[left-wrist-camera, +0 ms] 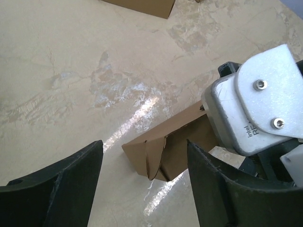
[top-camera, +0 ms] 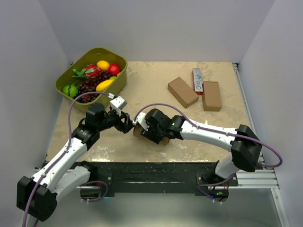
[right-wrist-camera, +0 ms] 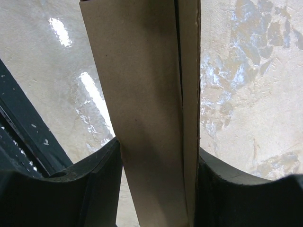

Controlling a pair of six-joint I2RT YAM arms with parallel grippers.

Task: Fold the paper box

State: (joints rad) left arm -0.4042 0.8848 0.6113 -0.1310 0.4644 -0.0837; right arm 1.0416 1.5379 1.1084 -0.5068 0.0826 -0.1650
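Observation:
The paper box [right-wrist-camera: 147, 94] is a brown cardboard piece held with a broad face up between my right gripper's [right-wrist-camera: 158, 189] fingers, which press on its two long sides. In the top view the box [top-camera: 163, 140] shows only as brown slivers under the right gripper [top-camera: 147, 132] near the table's front middle. In the left wrist view the box's [left-wrist-camera: 161, 151] near end shows a folded side flap with a curved edge. My left gripper [left-wrist-camera: 144, 184] is open, its fingers either side of that end and apart from it. From above, the left gripper [top-camera: 127, 124] sits just left of the box.
A green basket [top-camera: 120, 61] of fruit stands at the back left. Two plain brown boxes [top-camera: 182, 91] [top-camera: 211, 95] and a white-and-red carton [top-camera: 197, 80] lie at the back right. The black front rail [top-camera: 151, 170] runs just behind the arms' bases.

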